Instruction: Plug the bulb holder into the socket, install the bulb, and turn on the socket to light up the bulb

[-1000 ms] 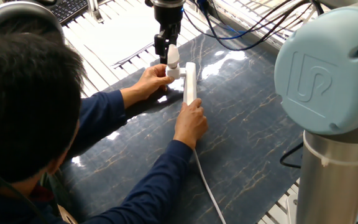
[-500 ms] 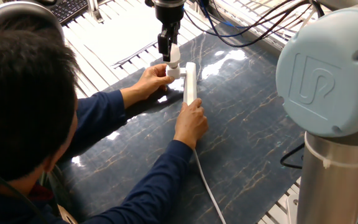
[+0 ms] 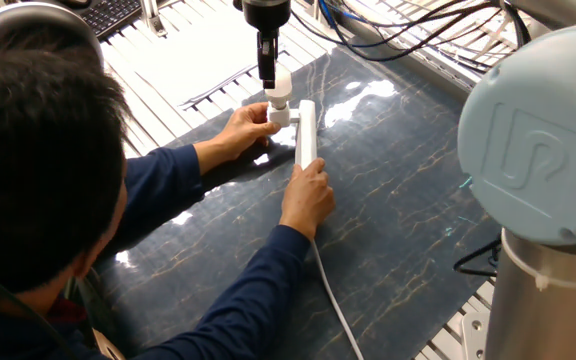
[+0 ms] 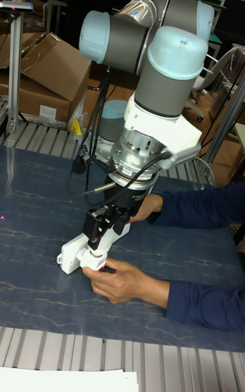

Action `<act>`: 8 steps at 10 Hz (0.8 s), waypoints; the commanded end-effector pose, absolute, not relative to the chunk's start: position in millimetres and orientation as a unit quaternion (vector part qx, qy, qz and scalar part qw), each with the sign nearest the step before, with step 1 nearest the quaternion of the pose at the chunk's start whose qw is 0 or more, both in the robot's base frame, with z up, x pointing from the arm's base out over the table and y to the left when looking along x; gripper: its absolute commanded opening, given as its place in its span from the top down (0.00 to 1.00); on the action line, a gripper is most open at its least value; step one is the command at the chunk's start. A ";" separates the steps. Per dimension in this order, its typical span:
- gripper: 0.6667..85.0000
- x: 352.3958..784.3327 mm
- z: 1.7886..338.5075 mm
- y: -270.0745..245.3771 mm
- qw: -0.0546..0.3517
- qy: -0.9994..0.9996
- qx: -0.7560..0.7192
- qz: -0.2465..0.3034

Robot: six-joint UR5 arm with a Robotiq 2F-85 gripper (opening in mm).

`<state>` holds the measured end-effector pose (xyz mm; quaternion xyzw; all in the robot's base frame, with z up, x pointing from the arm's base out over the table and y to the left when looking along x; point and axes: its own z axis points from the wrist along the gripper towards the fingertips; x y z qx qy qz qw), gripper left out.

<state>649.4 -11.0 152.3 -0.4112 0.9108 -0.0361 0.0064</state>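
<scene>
Fixed view: gripper (image 3: 269, 75) jaws closed on the bulb (image 3: 280, 88), upright over the holder (image 3: 281, 116) beside the socket (image 3: 305, 134); a UR-like logo, seemingly, embossed on the arm's cap (image 3: 530, 150)

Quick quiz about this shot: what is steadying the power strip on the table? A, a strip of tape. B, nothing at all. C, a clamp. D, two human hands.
D: one hand presses on the near end of the power strip, and the other hand rests at its side by the bulb holder, while the gripper holds the bulb above.
</scene>
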 end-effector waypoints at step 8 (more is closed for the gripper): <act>0.25 641.1 139.1 -6.0 0.031 0.814 -0.579 -0.039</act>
